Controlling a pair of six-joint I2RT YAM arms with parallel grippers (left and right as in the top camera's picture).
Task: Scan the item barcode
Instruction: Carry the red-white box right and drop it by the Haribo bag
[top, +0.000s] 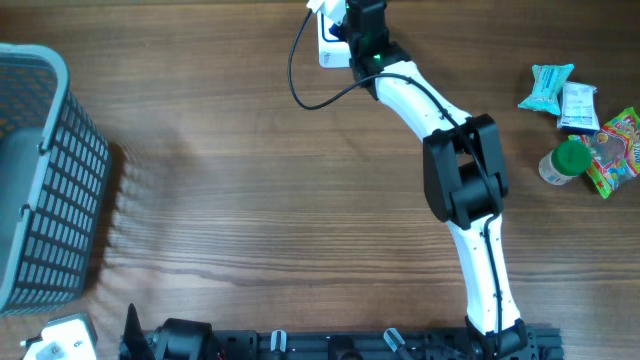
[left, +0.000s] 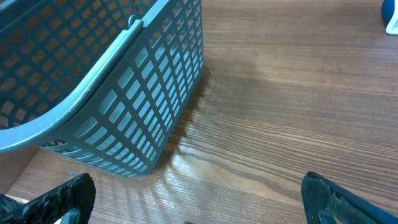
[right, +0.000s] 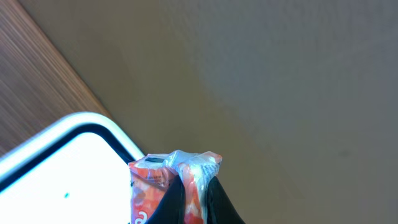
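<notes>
The item, an orange-red plastic packet (right: 151, 188), is pinched at its crimped edge between the black fingers (right: 217, 202) of my right gripper (right: 198, 199), which is shut on it. Beside the packet lies the white scanner (right: 62, 174), its face bright. In the overhead view my right gripper (top: 352, 22) reaches to the table's far edge over the white scanner (top: 331, 52), and the packet is hidden under it. My left gripper (left: 199, 202) stands open above bare wood, with nothing between its fingers (left: 68, 196).
A grey-blue mesh basket (top: 45, 190) stands at the left edge, close to my left gripper (left: 124, 93). My right arm's black cable (top: 297, 80) loops over the table. At the right lie a teal packet (top: 548, 85), a green-capped bottle (top: 566, 160) and a colourful packet (top: 620, 148).
</notes>
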